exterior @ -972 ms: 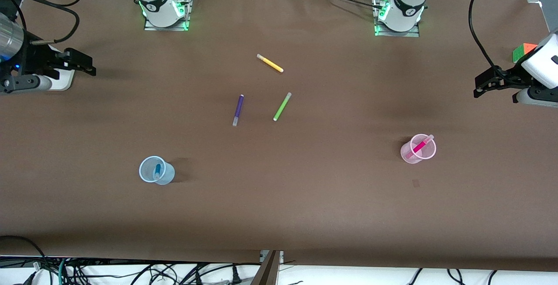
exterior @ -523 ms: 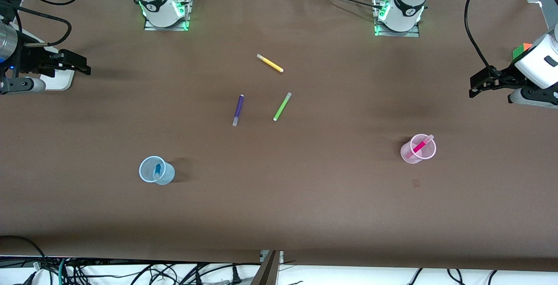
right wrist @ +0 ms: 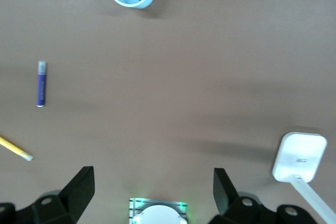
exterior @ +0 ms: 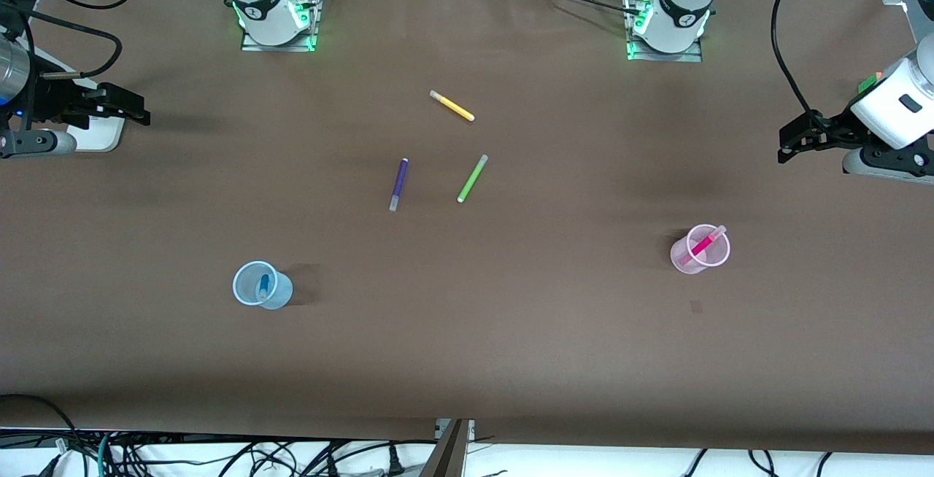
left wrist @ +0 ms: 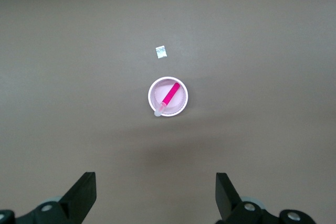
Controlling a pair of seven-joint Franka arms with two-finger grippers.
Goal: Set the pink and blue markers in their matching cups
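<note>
Lowest in the front view, toward its lower left, the pale blue cup stands on the desk with the blue marker inside it, leaning on the wall. A little higher, at the frame's right, the pale pink cup holds the pink marker, its pale cap poking over the rim. Both look home to me, so I judge the sorting done.

Higher, in the middle of the frame, lie the purple marker, the green marker and, above them, the yellow marker. None is mine to move.

My left claw hangs at the frame's right edge, fingers spread wide and empty, the pink cup straight below its camera. My right claw hangs at the left edge, likewise parted and empty, over bare desk beside a white block.

What remains, I think, is parking: I should keep both arms high, swing clear of the cups, and avoid brushing a rim or tipping either one.
</note>
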